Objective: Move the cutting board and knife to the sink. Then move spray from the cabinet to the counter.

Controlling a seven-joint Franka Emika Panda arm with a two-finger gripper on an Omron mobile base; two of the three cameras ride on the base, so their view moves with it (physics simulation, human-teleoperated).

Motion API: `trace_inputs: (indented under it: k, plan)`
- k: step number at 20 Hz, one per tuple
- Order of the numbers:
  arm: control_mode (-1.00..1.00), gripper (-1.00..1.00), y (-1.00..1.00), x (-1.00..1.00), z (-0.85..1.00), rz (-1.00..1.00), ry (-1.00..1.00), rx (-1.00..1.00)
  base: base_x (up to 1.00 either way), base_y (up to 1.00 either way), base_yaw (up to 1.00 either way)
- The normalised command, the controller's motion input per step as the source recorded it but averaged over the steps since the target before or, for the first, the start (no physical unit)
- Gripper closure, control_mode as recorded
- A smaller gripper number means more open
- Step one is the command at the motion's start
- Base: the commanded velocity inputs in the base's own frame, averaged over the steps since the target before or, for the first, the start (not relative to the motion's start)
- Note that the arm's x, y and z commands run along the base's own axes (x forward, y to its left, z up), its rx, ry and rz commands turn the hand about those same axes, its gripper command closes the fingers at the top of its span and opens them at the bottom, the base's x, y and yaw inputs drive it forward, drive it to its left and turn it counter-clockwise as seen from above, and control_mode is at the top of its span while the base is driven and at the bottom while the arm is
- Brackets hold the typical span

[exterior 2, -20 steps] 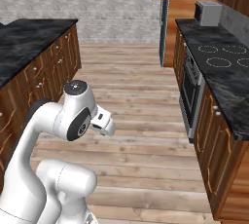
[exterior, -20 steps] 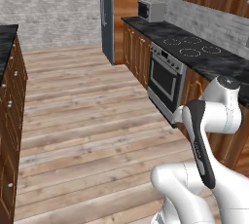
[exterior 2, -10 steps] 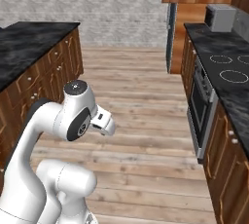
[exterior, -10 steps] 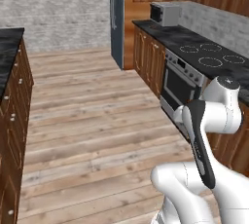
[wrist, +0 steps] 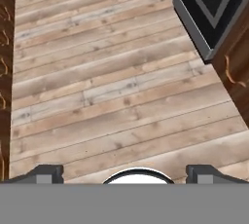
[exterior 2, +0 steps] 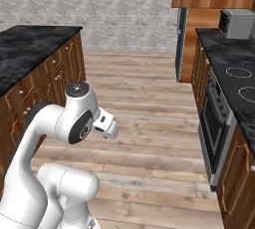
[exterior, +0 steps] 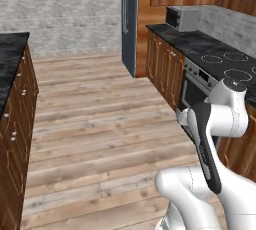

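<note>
The counter (exterior: 11,56) with its black marble-look top runs along the left over brown cupboards, and shows again as the counter (exterior 2: 31,44) from the other side. A second stretch of it (exterior: 189,41) lies on the right by the stove. My arm is folded close over the base. My gripper (wrist: 125,173) points down at the wooden floor, open, with nothing between its fingertips (wrist: 48,172). The cutting board, knife, sink and spray are out of view.
On the right stand a stovetop (exterior: 231,64) above an oven (exterior: 199,88), a microwave (exterior: 182,18) and a tall fridge (exterior: 130,31). The oven's corner (wrist: 214,9) shows in the hand view. Wide plank floor (exterior 2: 144,108) lies between the two cupboard rows.
The whole picture has shifted, so the base has moved: stove, microwave and fridge sit further right in both base views. The arm keeps its folded pose and the gripper stays open.
</note>
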Motion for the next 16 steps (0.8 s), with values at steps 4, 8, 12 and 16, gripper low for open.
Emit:
trace_inputs:
  k: [4,8,12,16]
  plan:
    - [1.0,-1.0,0.0,0.0,0.0,0.0,0.0,0.0,0.74,0.11,0.04]
    - [1.0,-1.0,0.0,0.0,0.0,0.0,0.0,0.0,0.72,0.11,0.04]
    - [1.0,-1.0,0.0,0.0,0.0,0.0,0.0,0.0,0.72,0.12,0.03]
    - [1.0,-1.0,0.0,0.0,0.0,0.0,0.0,0.0,0.73,0.15,0.03]
